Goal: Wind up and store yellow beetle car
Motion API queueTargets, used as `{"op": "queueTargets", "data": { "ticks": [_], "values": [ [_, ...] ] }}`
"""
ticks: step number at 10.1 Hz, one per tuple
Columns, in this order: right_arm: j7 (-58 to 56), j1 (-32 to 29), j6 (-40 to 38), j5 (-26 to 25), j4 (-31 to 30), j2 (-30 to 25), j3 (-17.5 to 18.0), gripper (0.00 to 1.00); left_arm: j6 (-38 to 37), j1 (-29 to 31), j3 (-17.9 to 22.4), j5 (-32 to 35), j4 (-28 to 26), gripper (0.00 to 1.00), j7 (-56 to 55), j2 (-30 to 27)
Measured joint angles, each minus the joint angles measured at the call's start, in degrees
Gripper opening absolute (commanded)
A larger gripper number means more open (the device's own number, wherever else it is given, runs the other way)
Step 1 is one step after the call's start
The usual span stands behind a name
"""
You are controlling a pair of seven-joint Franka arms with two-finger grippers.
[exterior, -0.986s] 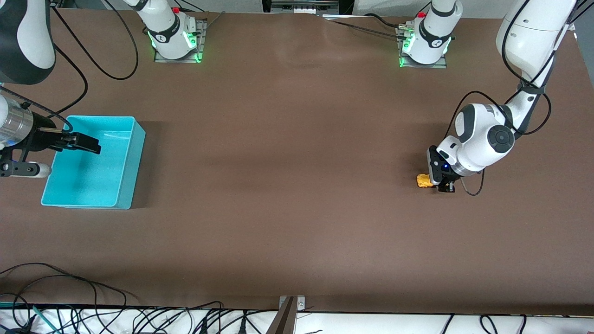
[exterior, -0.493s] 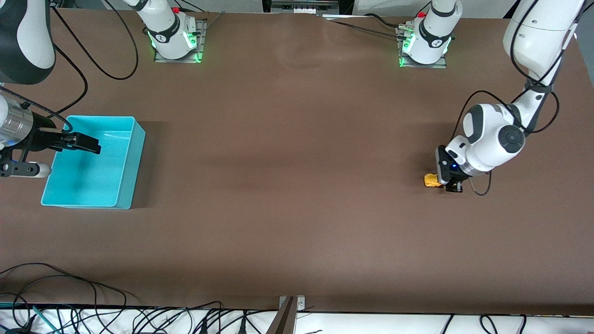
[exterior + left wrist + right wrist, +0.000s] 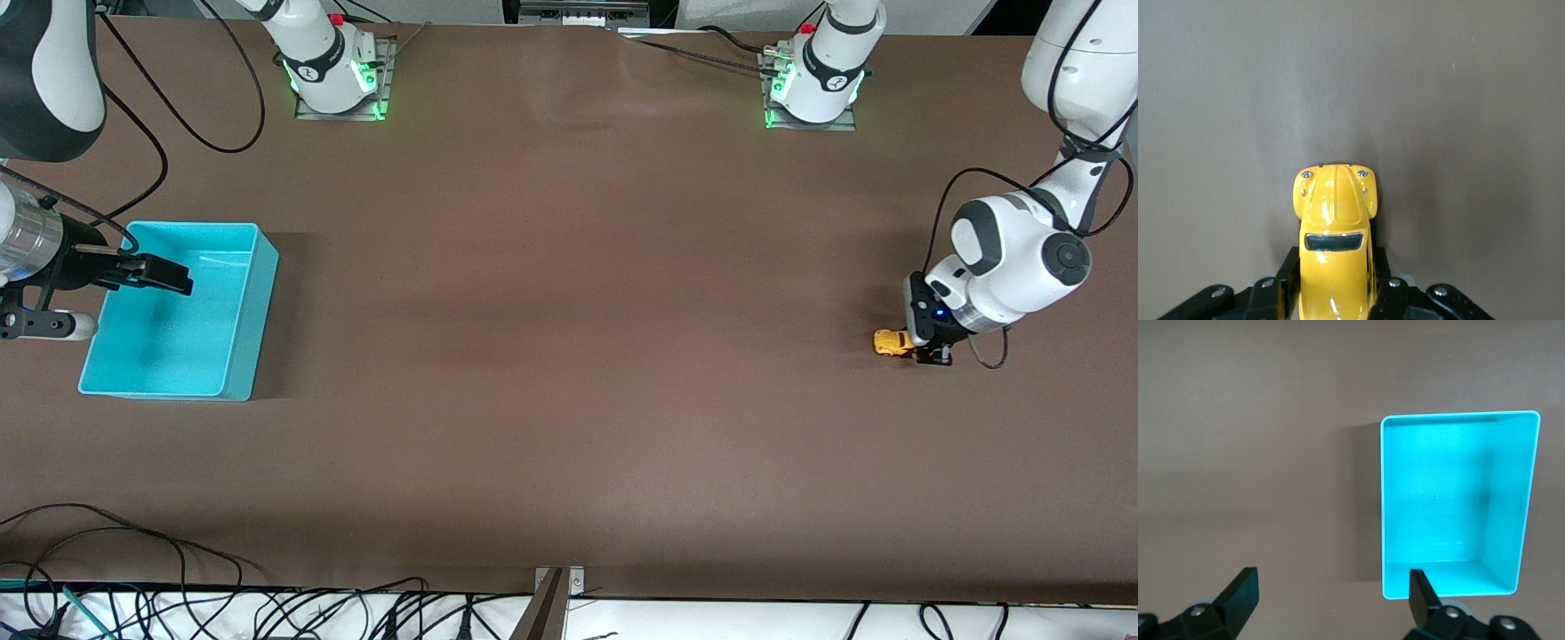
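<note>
The yellow beetle car [image 3: 889,342] sits on the brown table near the left arm's end, its nose pointing toward the right arm's end. My left gripper [image 3: 921,348] is shut on the car's rear half, low at the table. In the left wrist view the car [image 3: 1335,220] sticks out from between the black fingers [image 3: 1286,283]. My right gripper [image 3: 169,276] is open and empty, held over the turquoise bin [image 3: 260,293]. In the right wrist view the right gripper [image 3: 1331,597] is wide open, and the bin [image 3: 1438,493] holds nothing.
The turquoise bin stands at the right arm's end of the table. Both arm bases [image 3: 333,71] [image 3: 822,76] stand along the table's edge farthest from the front camera. Cables [image 3: 178,604] lie along the edge nearest that camera.
My left gripper has drawn the car along the table toward the left arm's end, tail first. The right arm has not moved.
</note>
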Motion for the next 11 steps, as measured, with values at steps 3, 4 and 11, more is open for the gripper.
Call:
{"op": "queueTargets", "data": {
  "ticks": [3, 4, 11],
  "values": [
    [0.0, 0.0, 0.0, 0.0, 0.0, 0.0, 0.0, 1.0, 0.0, 3.4, -0.1, 0.0, 1.4, 0.18, 2.4, 0.8],
    [0.0, 0.0, 0.0, 0.0, 0.0, 0.0, 0.0, 1.0, 0.0, 3.8, -0.1, 0.0, 1.6, 0.18, 2.4, 1.0],
    [0.0, 0.0, 0.0, 0.0, 0.0, 0.0, 0.0, 1.0, 0.0, 5.2, -0.1, 0.0, 2.3, 0.96, 2.8, 1.4]
  ]
}}
